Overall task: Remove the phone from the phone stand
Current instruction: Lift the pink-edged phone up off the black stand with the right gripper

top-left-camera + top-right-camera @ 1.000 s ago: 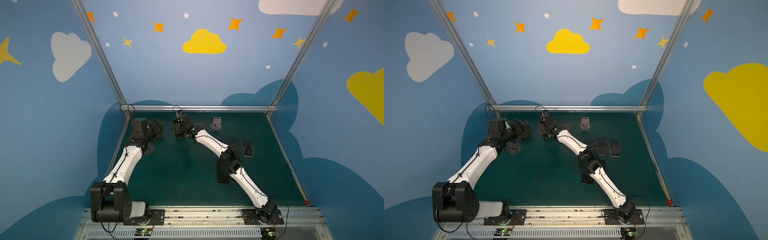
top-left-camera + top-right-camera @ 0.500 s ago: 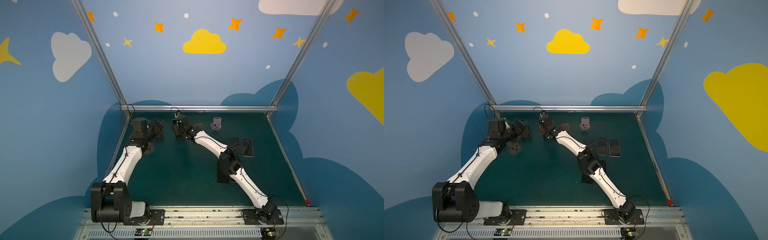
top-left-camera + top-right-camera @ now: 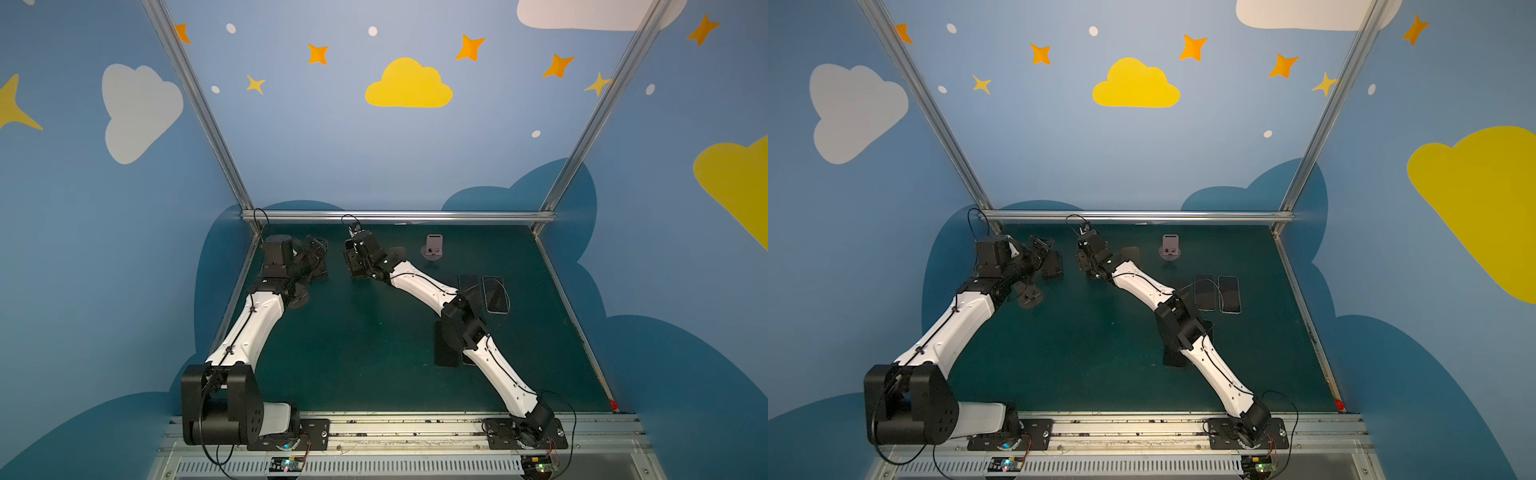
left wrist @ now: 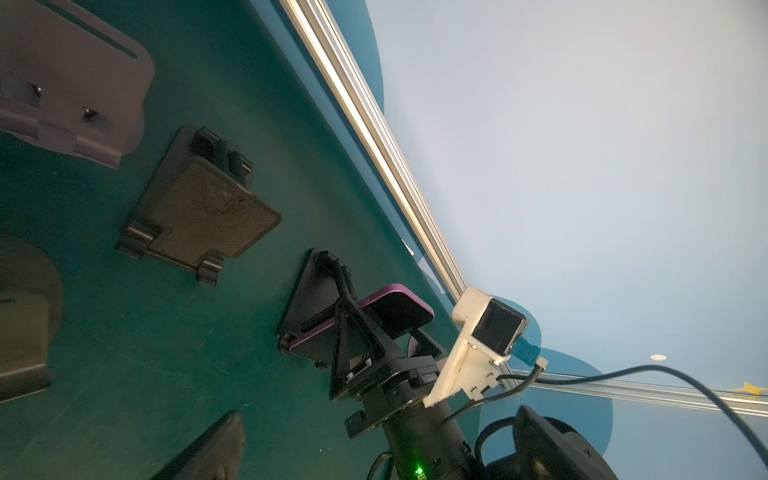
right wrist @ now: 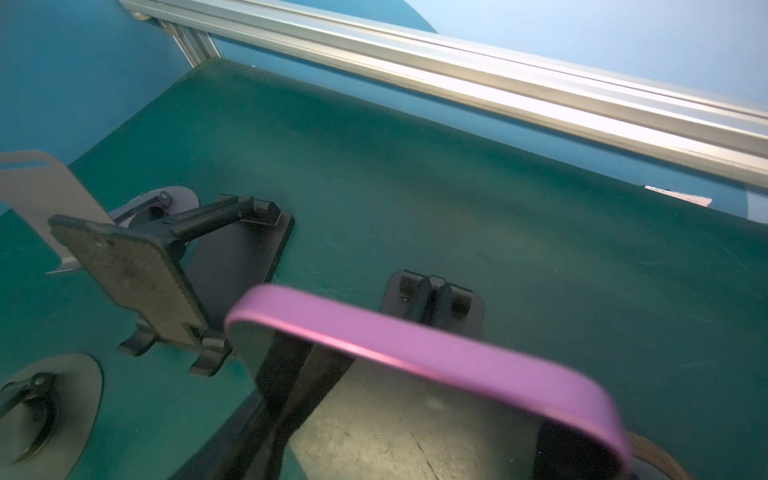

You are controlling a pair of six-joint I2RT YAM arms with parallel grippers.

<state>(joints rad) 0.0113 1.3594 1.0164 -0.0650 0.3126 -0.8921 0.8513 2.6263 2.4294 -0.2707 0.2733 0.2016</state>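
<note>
Left wrist: right pincer (image 4: pixel 353 320) clenched on rounded purple-rimmed phone (image 4: pixel 399 309); left pincer (image 3: pixel 318 253) spread.

The left arm (image 3: pixel 253 324) and the right arm (image 3: pixel 419 286) both have smooth white shells between bulky black joints, with thin black cables (image 3: pixel 239 330) clipped along the shells and black base plates (image 3: pixel 500 436) studded with silver screws. The right gripper (image 4: pixel 380 322) has black fingers (image 4: pixel 343 307) built as open triangular frames. Behind them, a white printed bracket (image 4: pixel 465 361) carries a dark cube-shaped camera (image 4: pixel 496 326) with a blue plug (image 4: pixel 524 351), and a small green light (image 4: pixel 419 471) glows on the black wrist.
</note>
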